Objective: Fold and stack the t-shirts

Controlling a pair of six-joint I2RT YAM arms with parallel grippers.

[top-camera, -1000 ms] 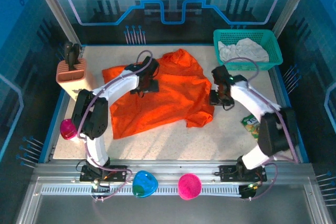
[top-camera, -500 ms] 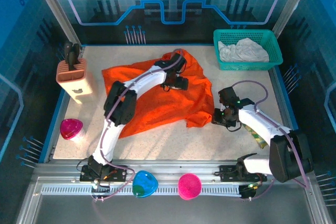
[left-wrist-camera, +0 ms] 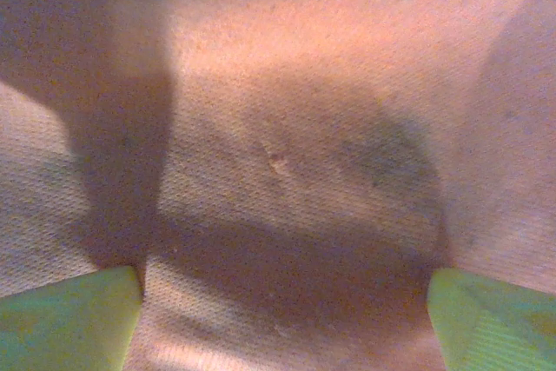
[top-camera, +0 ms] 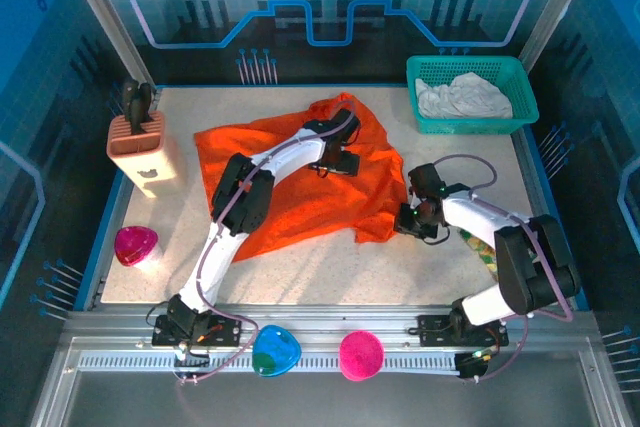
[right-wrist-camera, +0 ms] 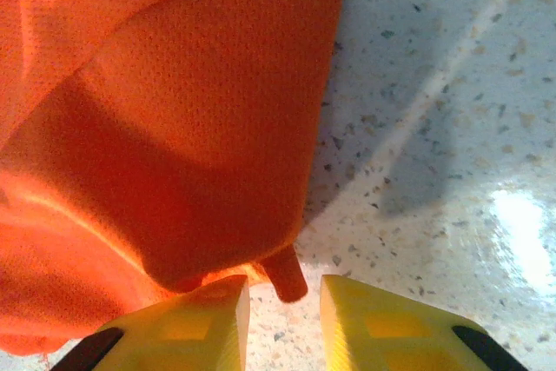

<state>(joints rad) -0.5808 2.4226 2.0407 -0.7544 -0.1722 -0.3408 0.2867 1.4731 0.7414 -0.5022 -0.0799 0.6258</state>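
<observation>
At the desk's (top-camera: 330, 272) left edge stand a knife block (top-camera: 137, 142) and, nearer, a pink bowl (top-camera: 135, 245). The orange t-shirt (top-camera: 290, 197) lies spread and rumpled across the middle of the desk. The left tool (top-camera: 335, 159) sits over the shirt's far part, and from overhead its jaws cannot be read. The left wrist view supplies that: the green fingertips (left-wrist-camera: 69, 319) stand wide apart at the bottom corners, with shadowed cloth (left-wrist-camera: 278, 162) close beneath and nothing between them. The right tool (top-camera: 413, 224) is at the shirt's right-hand near corner. Its wrist view shows yellow fingertips (right-wrist-camera: 200, 319) drawn narrow, a small nub of orange hem (right-wrist-camera: 287, 277) at the mouth of the gap and speckled desk (right-wrist-camera: 434, 128) showing between them, so the cloth is not pinched. A green packet (top-camera: 478, 240) lies just beside that arm. In the far right corner, a teal basket (top-camera: 465, 63) holds the off-white t-shirt (top-camera: 465, 97), bunched.
</observation>
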